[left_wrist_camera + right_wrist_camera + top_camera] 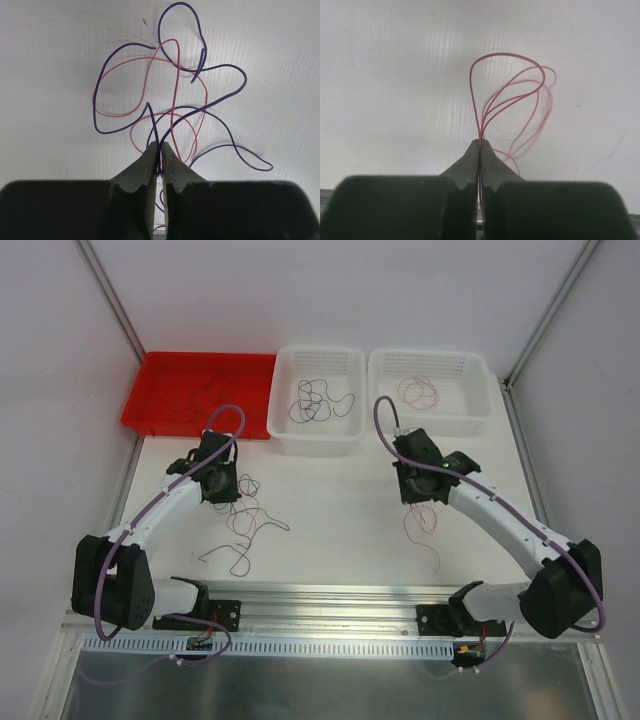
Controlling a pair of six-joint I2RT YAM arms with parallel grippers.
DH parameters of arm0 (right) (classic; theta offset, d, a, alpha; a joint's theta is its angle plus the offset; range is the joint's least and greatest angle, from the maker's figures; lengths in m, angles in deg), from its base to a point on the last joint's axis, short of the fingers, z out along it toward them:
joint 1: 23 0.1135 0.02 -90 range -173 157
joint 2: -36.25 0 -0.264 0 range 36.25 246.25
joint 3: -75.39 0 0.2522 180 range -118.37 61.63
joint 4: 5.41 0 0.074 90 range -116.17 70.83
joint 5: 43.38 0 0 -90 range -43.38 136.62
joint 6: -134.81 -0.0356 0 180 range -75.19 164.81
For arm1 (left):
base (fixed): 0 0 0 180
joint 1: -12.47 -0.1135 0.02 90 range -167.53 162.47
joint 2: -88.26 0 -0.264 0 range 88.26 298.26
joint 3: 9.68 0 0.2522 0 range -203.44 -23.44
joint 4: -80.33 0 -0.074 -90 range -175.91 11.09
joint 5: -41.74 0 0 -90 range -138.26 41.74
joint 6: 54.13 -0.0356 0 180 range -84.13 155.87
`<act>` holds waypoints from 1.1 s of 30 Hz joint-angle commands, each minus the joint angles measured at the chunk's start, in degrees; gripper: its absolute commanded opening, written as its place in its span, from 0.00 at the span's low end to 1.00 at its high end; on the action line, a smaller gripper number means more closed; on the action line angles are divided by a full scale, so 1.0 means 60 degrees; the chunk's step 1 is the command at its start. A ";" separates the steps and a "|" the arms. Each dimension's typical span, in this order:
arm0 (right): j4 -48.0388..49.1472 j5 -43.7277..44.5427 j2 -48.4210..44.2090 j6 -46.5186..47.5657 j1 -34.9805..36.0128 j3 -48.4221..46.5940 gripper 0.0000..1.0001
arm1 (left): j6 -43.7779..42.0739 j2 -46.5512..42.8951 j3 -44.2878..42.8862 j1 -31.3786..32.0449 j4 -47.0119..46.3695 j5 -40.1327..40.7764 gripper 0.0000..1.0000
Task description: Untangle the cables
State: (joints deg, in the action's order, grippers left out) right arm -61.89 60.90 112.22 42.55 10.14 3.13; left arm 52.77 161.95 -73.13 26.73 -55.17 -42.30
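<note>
White table (340, 490), walled on three sides by pale panels, with three containers lined along its far edge: a red tray (150, 405) at the left, a white basket (318, 447) in the middle and a second white basket (430, 425) at the right.

Contents noted: a dark strand (205, 395) lies in the red tray, a bundle of dark purple strands (315, 405) in the middle basket, and thin red loops (418, 392) in the right-hand basket.

Left gripper (160, 145) is clenched, tips together, on the tangle of cables (245, 530) that lies on the table in front of the left arm. From its wrist camera, a purple cable (220, 67) runs straight into the pinched tips, and a trace of red shows in the slit between them. A pink-red cable (175, 85) is looped through the purple one, the two crossing at several places. The rest of the tangle trails over the table toward the near rail.

Right gripper (480, 142) is clenched on a red cable (505, 55), which rises from the tips in several narrow loops; the outer loops are blurred. From above, this cable hangs below the gripper, its free end curling on the table, well apart from the left tangle.
</note>
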 commanded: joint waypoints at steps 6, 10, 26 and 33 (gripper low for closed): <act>-0.1362 0.1457 -0.0883 0.1299 -0.0397 -0.4323 0.01 | -0.0152 -0.0153 0.0020 -0.0004 0.0062 -0.0436 0.07; -0.0530 0.1734 -0.0635 0.2191 -0.0719 -0.6067 0.01 | -0.0152 -0.0153 0.0006 0.0011 0.0106 -0.0509 0.07; 0.4394 -0.0723 0.2454 0.3073 -0.3267 -1.0009 0.01 | -0.0152 0.0198 -0.0009 0.0011 0.0091 -0.0700 0.07; 0.5260 -0.1515 0.4681 0.2780 -0.4204 -1.1094 0.01 | -0.0152 0.0403 0.0006 0.0011 0.0091 -0.0758 0.06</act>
State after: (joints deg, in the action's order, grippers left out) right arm -35.53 55.72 136.30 60.25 -13.18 -59.43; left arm 52.75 164.00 -73.13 26.73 -55.19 -45.32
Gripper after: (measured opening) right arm 0.015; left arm 0.066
